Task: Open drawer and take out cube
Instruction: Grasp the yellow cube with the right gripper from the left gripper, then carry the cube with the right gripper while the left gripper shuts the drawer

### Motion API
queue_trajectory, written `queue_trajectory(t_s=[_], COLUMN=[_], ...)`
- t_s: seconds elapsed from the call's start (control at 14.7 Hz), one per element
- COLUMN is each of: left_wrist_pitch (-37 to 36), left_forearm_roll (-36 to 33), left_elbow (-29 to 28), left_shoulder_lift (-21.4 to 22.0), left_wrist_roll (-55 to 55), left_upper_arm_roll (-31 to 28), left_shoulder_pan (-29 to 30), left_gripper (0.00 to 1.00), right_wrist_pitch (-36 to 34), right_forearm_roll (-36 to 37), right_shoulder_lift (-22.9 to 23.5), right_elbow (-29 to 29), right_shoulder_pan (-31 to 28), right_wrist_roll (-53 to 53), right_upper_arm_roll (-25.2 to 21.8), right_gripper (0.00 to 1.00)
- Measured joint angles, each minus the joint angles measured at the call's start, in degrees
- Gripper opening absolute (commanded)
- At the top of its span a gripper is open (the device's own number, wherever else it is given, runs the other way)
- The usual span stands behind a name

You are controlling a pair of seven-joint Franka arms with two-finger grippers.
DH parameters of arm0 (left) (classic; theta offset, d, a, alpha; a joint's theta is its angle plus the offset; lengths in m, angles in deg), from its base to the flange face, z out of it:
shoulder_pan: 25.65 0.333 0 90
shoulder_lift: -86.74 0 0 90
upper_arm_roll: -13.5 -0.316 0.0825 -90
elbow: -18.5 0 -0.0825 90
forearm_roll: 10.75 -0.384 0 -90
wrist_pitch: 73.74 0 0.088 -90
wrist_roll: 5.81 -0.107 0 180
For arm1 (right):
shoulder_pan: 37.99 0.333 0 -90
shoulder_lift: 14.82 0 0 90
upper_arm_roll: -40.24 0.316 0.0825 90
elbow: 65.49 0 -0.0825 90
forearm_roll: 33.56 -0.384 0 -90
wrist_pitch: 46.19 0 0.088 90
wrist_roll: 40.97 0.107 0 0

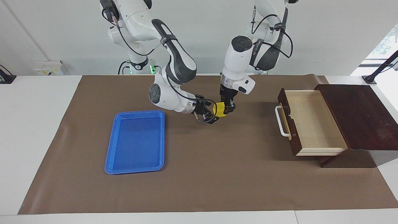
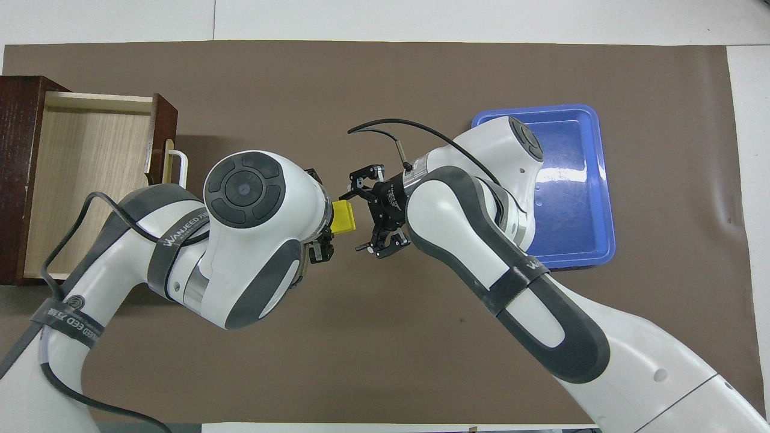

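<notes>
Left hand [image 1: 226, 108] pinching cube [image 1: 220, 109] (half hidden), right hand [image 1: 209, 114] spread beside it.

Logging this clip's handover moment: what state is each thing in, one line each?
Drawer: pulled open, nothing inside.
Cube: up off the mat, gripped by the left claw.
Left claw: shut on the cube.
Right claw: open, its fingers either side of the cube.
Tray: flat on the mat, nothing in it.
</notes>
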Motion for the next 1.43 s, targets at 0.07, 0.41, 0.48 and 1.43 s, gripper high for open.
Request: queue_trajectory(t_s=[0.07,0.41,0.48,1.43], left_wrist_pitch=[0.02,0.06,0.07,0.2], left_forearm_roll=[-0.02,-0.05,-0.06,-1.84], left_elbow=[0.0,0.0,0.0,-0.04], left_shoulder_lift=[0.0,0.0,0.0,0.03], left_wrist_roll=[0.07,0.17,0.17,0.94], left_upper_arm_roll=[-0.02,-0.04,-0.04,-0.28], left_shoulder_pan=[-0.17,-0.26,-0.26,-0.28], left_gripper=[0.0,0.0,0.0,1.0], right_wrist_pitch=[0.01,0.02,0.02,1.95], right_forearm_roll=[0.0,0.0,0.0,-0.05], right_shoulder_lift=[0.05,0.25,0.29,0.75], right_elbow=[0.3,1.01,1.01,1.91], right_shoulder_pan=[0.14,0.7,0.7,0.94], right_wrist_roll=[0.5,1.44,1.45,3.96], right_upper_arm_roll=[0.0,-0.01,-0.02,-0.1], right_gripper=[1.0,1.0,0.92,0.0])
